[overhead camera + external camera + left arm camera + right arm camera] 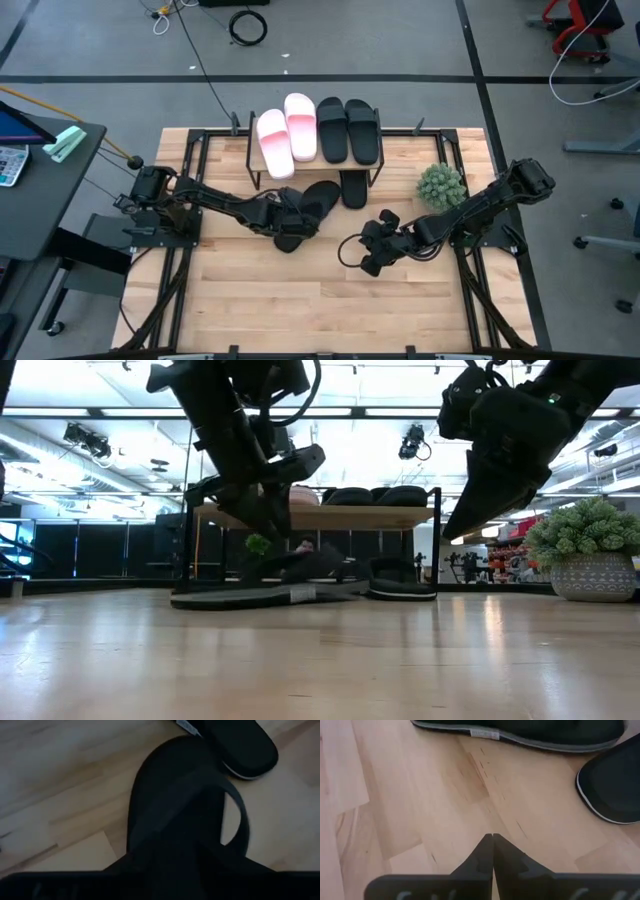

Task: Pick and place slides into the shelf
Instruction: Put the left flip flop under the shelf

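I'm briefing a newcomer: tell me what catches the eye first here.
Two pale pink slides and two black ones line the shelf top at the table's far side. In front of it the left gripper is over a black slide on the table, and the right gripper's fingers are shut above bare wood.

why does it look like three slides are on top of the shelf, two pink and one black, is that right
Not quite. The high view shows four slides on the shelf top: two pink slides and two black slides, side by side.

Matt black slide (185, 815), smooth wood table (420, 810)
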Tool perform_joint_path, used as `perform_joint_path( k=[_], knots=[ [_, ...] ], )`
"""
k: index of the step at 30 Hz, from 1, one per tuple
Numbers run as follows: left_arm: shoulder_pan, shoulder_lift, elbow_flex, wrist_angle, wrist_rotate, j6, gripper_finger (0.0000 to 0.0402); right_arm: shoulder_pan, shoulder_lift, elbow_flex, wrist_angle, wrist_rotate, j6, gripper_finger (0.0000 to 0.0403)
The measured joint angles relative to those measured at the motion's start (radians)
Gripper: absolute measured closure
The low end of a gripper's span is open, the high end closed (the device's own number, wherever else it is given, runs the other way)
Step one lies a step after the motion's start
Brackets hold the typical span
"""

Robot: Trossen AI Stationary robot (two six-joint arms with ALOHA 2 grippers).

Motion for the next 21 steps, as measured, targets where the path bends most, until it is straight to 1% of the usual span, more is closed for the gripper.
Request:
perform_joint_path(
  k=[4,7,10,14,16,18,19,21],
  knots=[
    [0.0,0.0,0.0,0.001,0.038,0.029,0.0261,0.005,0.0,0.0,0.0,0.0,0.004,0.0393],
    [-0.006,-0.005,0.0,0.005,0.144,0.117,0.0259,0.008,0.0,0.0,0.0,-0.001,0.01,0.0393],
    [-0.021,-0.007,0.0,0.005,0.268,0.21,0.0275,0.013,0.0,0.0,0.0,-0.001,0.01,0.0393],
    [-0.056,-0.007,0.001,-0.013,0.39,0.327,0.0322,0.013,0.0,0.0,0.0,-0.001,0.01,0.0392],
    [-0.077,-0.007,0.001,-0.053,0.395,0.368,0.0355,0.013,0.0,0.0,0.0,-0.001,0.01,0.0393],
    [-0.093,-0.007,0.001,-0.11,0.38,0.37,0.0387,0.013,0.0,0.0,0.0,0.002,0.01,0.0393],
    [-0.1,-0.007,0.001,-0.143,0.354,0.358,0.0393,0.013,0.0,0.0,0.0,0.007,0.011,0.0393],
    [-0.11,-0.007,0.001,-0.208,0.29,0.313,0.0391,0.013,0.0,0.0,0.0,0.023,0.011,0.0393]
  ],
)
